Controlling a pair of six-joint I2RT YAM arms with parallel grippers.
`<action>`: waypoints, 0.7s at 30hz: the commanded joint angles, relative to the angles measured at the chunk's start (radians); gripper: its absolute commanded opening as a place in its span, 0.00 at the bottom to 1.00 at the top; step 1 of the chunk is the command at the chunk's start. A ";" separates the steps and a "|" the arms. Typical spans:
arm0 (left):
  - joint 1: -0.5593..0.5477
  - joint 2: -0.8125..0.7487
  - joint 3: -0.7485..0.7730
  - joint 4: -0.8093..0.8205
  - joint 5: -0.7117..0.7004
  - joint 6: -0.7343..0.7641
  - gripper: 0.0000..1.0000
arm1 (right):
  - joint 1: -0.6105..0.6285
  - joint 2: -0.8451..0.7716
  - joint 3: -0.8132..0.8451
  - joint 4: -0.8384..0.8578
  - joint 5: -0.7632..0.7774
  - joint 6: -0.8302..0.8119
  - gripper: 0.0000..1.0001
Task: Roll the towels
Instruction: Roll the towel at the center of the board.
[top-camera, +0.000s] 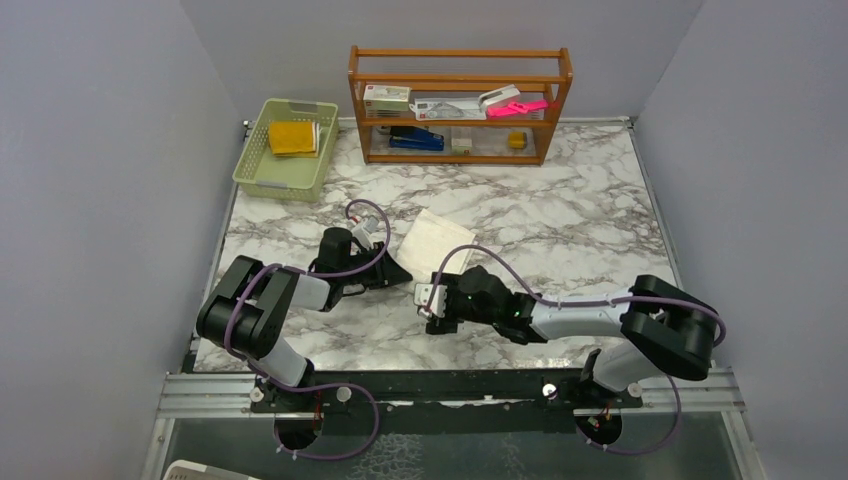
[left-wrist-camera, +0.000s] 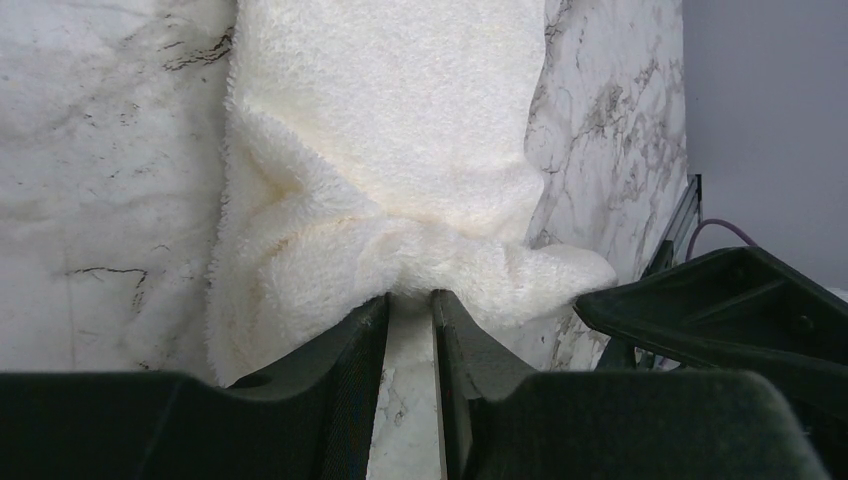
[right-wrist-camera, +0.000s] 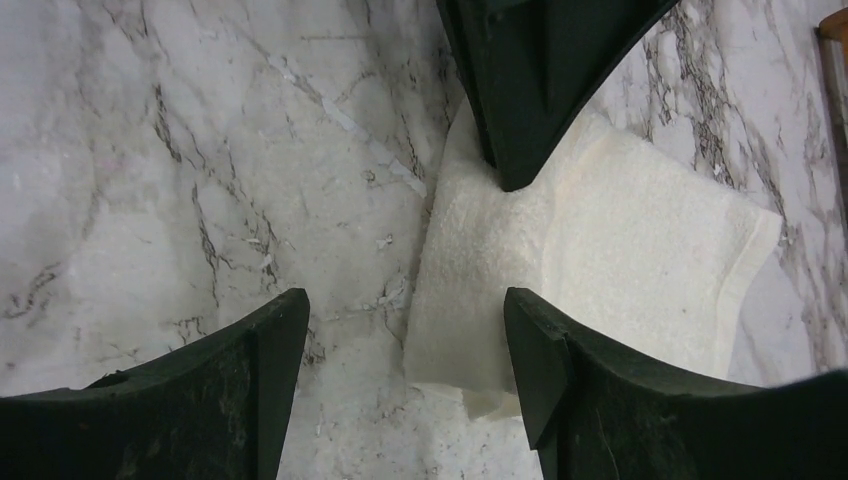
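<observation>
Pinching the 7 o'clock corner of the cream towel (left-wrist-camera: 400, 130), the left tool (left-wrist-camera: 410, 296) seemingly has a shallow bite; the right tool (right-wrist-camera: 400, 310) gapes wide, so rolling could pull it free.

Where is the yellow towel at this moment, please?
In the top view, the yellow towel lies inside the green basket, at the far left corner of the table, just left of the wooden shelf.
</observation>
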 joint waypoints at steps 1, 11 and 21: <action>0.006 0.050 -0.013 -0.143 -0.106 0.065 0.28 | 0.028 0.046 0.003 0.028 0.106 -0.144 0.71; 0.006 0.055 -0.007 -0.157 -0.109 0.073 0.28 | 0.024 0.140 0.042 -0.019 0.218 -0.078 0.68; 0.006 0.052 -0.001 -0.162 -0.103 0.079 0.28 | -0.055 0.242 0.169 -0.187 0.211 0.050 0.65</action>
